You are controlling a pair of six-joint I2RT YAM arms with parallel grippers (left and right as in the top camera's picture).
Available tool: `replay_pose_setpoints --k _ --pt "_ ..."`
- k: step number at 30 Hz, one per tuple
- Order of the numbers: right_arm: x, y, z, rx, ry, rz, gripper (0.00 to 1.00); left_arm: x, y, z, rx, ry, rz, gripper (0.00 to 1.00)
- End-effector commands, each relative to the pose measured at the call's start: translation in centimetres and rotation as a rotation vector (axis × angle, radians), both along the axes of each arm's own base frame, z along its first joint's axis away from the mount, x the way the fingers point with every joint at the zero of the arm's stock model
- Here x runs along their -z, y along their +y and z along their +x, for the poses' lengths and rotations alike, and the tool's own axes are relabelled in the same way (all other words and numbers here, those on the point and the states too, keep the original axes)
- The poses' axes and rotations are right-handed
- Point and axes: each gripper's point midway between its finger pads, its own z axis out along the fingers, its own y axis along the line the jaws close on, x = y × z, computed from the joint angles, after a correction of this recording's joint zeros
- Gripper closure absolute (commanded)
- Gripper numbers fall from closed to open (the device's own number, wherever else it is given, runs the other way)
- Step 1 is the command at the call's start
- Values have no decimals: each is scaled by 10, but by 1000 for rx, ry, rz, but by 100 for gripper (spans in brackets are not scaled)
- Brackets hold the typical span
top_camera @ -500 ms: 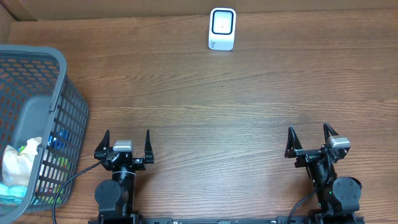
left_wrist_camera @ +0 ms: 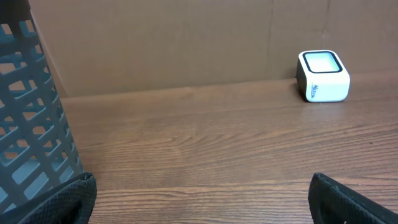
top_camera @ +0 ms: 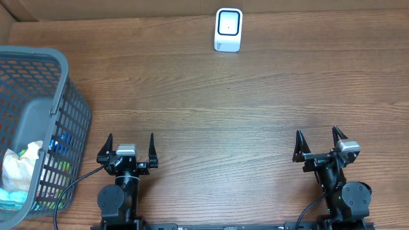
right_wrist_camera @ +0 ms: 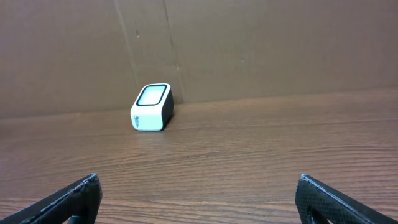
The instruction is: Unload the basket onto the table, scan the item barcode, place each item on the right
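Observation:
A white barcode scanner (top_camera: 228,29) with a dark-rimmed window stands at the far middle of the wooden table; it also shows in the left wrist view (left_wrist_camera: 323,76) and the right wrist view (right_wrist_camera: 152,107). Packaged items (top_camera: 19,172) lie in the grey basket (top_camera: 64,96) at the left; no barcode is readable. My left gripper (top_camera: 130,148) rests open near the front edge, just right of the basket, with nothing between its fingers (left_wrist_camera: 62,199). My right gripper (top_camera: 319,143) stands open at the front right, also empty, its fingertips (right_wrist_camera: 68,198) wide apart.
A brown cardboard wall (left_wrist_camera: 186,43) runs along the table's far edge behind the scanner. The basket's slatted wall (left_wrist_camera: 31,124) stands close to the left gripper's left side. A black cable (top_camera: 70,191) runs from the left gripper toward the basket.

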Motion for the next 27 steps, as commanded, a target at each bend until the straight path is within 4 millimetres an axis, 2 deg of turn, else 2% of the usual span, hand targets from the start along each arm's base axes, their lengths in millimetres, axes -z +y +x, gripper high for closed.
replay_pose_setpoints --k 1,27 --pt "1 2 0 -7 -7 -3 0 0 0 0 -3 -4 17 0" --pt "0 2 0 -6 -10 -2 0 -1 0 0 -4 -11 17 0"
